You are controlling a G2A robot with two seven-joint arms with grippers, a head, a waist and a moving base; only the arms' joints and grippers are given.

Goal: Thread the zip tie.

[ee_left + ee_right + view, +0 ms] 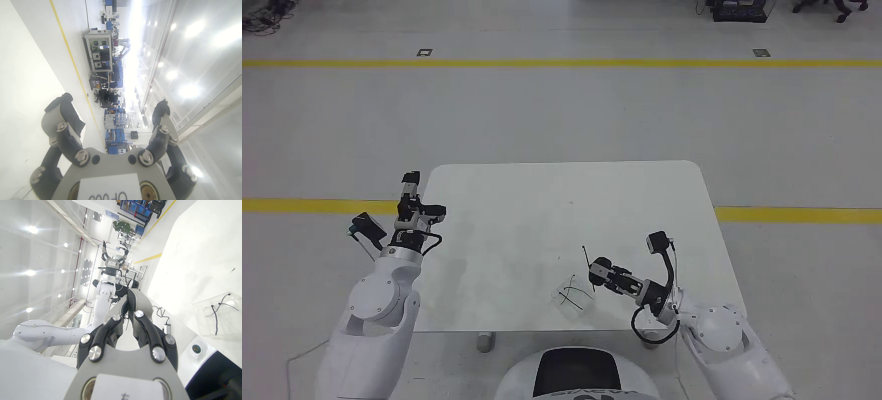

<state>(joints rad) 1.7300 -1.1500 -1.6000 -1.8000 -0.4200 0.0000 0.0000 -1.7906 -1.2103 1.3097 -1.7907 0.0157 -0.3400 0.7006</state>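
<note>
**Loose zip ties boxed, one gripped**

Clear square plastic box (202, 323) near white table's (542, 210) front edge, several loose black zip ties (216, 315) inside. Just beside box, right gripper (128, 292) clamped on one thin black zip tie (127, 323). Well apart from box, left gripper (113, 103) spread wide.

White paper label (110, 186) on the grey metal base plate of the left gripper (113, 103): dark printed characters, upside down, cut by the frame edge, only partly legible. White label (128, 386) on the right gripper (128, 294) plate: one dark mark, cut off, unreadable. Small white sign (122, 151), a single dark letter, on a far blue cabinet (113, 149).
</note>
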